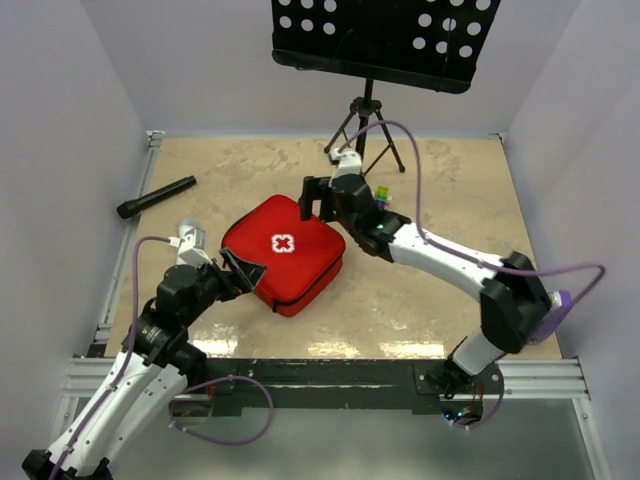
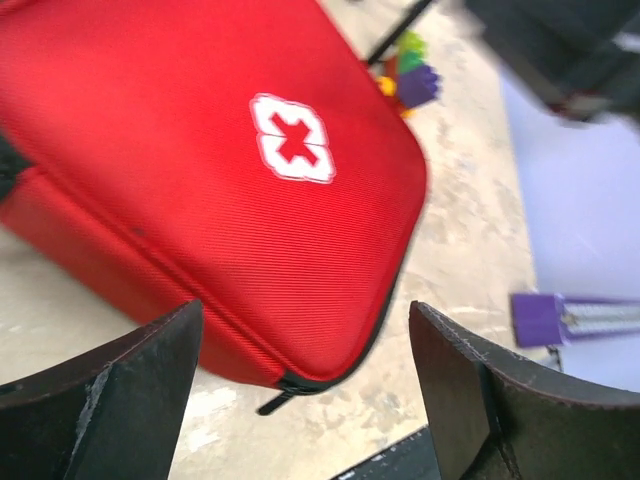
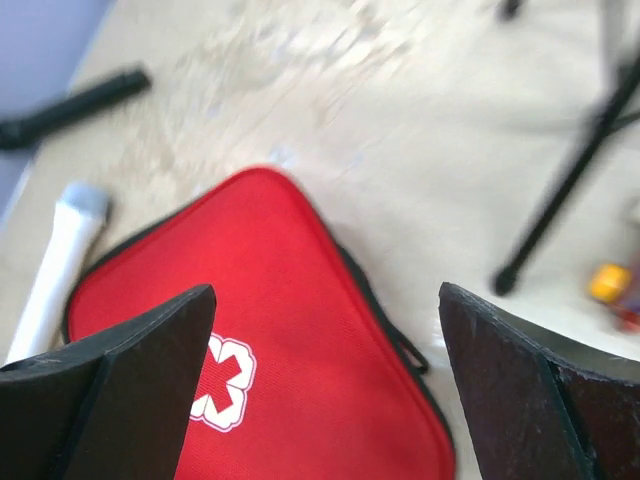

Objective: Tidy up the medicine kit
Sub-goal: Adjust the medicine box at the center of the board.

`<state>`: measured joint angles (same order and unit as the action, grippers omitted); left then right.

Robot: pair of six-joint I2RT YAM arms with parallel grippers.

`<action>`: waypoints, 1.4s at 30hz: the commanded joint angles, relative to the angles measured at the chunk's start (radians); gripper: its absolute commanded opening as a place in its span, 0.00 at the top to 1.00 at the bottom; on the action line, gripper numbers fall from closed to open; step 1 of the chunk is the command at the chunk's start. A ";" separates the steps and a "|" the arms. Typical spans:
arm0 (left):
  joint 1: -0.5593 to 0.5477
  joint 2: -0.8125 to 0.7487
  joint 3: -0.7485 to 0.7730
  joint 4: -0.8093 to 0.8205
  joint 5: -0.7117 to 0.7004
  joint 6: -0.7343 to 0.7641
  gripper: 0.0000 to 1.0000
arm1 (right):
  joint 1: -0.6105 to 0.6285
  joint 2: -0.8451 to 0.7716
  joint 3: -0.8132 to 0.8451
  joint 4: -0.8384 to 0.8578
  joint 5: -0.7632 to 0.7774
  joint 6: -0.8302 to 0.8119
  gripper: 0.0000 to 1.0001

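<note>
The medicine kit [image 1: 285, 250] is a red zip case with a white cross on its lid. It lies zipped shut on the table's middle, so its contents are hidden. My left gripper [image 1: 243, 272] is open at the kit's near left edge, holding nothing. In the left wrist view the kit [image 2: 200, 150] fills the upper left of the frame, its black zip pull [image 2: 275, 400] lying between my open fingers [image 2: 305, 315]. My right gripper [image 1: 318, 200] is open just above the kit's far corner. In the right wrist view it [image 3: 325, 290] frames the kit [image 3: 300, 360] and is empty.
A black flashlight [image 1: 157, 197] lies at the far left and shows in the right wrist view [image 3: 70, 105]. A music stand's tripod [image 1: 368, 125] stands at the back. A small colourful toy [image 1: 381, 195] lies right of the kit. A white cylinder [image 3: 55, 270] is beside the kit's left.
</note>
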<state>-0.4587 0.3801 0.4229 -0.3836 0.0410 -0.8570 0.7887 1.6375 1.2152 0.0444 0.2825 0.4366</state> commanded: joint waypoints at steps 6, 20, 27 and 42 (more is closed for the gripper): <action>0.000 0.120 0.175 -0.100 -0.344 0.025 0.11 | -0.006 -0.410 -0.294 -0.051 0.056 0.174 0.04; 0.141 0.606 0.260 0.156 -0.284 0.168 0.00 | 0.049 -0.522 -0.698 0.277 -0.265 0.442 0.05; 0.192 0.689 0.157 0.268 -0.080 0.170 0.06 | 0.027 -0.230 -0.576 0.368 -0.333 0.387 0.05; 0.190 0.444 -0.087 0.319 0.154 0.111 0.41 | -0.072 -0.111 -0.300 0.145 -0.195 0.206 0.09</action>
<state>-0.2413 0.9009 0.3798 0.0658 0.0448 -0.6918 0.7013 1.5558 0.8108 0.2230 0.0261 0.7193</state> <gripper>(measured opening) 0.594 0.912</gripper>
